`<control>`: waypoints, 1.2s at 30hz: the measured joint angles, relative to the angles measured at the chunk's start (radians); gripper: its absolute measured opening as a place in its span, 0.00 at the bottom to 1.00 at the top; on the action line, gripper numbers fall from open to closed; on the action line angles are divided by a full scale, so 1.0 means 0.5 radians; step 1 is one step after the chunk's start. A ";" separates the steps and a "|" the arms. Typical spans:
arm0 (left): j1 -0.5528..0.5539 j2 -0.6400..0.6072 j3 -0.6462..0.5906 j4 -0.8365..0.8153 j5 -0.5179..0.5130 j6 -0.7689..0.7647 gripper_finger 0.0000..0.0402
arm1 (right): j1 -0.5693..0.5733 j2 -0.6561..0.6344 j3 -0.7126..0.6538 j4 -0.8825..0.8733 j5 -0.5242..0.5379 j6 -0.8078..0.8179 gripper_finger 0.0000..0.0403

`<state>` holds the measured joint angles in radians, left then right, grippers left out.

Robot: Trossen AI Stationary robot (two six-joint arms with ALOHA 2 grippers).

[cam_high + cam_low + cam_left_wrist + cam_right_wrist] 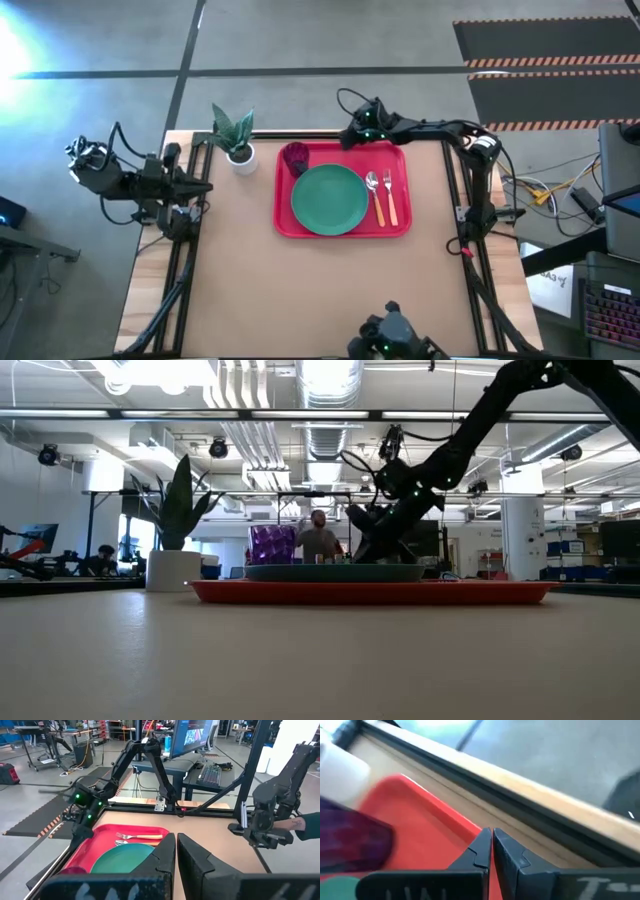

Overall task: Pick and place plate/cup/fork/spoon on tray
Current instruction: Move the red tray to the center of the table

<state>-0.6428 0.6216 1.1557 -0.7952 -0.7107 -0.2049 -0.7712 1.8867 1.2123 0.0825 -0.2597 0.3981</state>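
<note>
- While the high view lays out everything flat, left gripper sits parked at the table's left edge; its wrist view shows the fingers nearly together, nothing between them.
- Potted plant in a white pot stands just off the red tray, near its far-left corner.
- Tray: flat red plastic, rounded corners, raised rim. The low view sees it only edge-on as a thin red band.
- Cup: dark purple, translucent, in the tray's far-left corner. Ribbed look in the low view; just a purple blur in the right wrist view.
- Plate: round, teal-green, mid-tray, beside the cup.
- Spoon and fork lie side by side right of the plate, orange handles toward the near edge. The tray rim hides both in the low view.
- Right gripper hovers over the tray's far edge; fingers pinched to a thin slit, holding nothing.
- Low view only: a person stands behind the tray, partly blocked by the plate and arm.
</note>
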 joint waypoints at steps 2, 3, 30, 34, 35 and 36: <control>0.000 0.000 0.000 0.000 -0.001 -0.025 0.00 | -0.004 0.033 -0.007 -0.055 -0.007 0.002 0.02; 0.000 -0.003 0.000 0.000 -0.003 -0.045 0.00 | -0.004 0.047 -0.007 -0.084 -0.011 -0.010 0.02; 0.000 -0.012 0.000 -0.004 -0.009 -0.103 0.00 | -0.030 0.149 0.304 -0.303 -0.018 -0.257 0.02; 0.000 -0.020 0.000 -0.037 -0.010 -0.103 0.00 | -0.054 0.240 0.300 -0.390 -0.005 -0.277 0.02; 0.000 -0.021 0.000 -0.046 -0.010 -0.103 0.00 | -0.055 0.260 0.306 -0.379 -0.005 -0.295 0.02; 0.000 -0.021 -0.001 -0.055 -0.010 -0.103 0.00 | -0.052 0.271 0.306 -0.383 0.004 -0.306 0.02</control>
<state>-0.6429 0.6113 1.1554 -0.8227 -0.7155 -0.2562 -0.7972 2.0221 1.3651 -0.1088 -0.2578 0.2450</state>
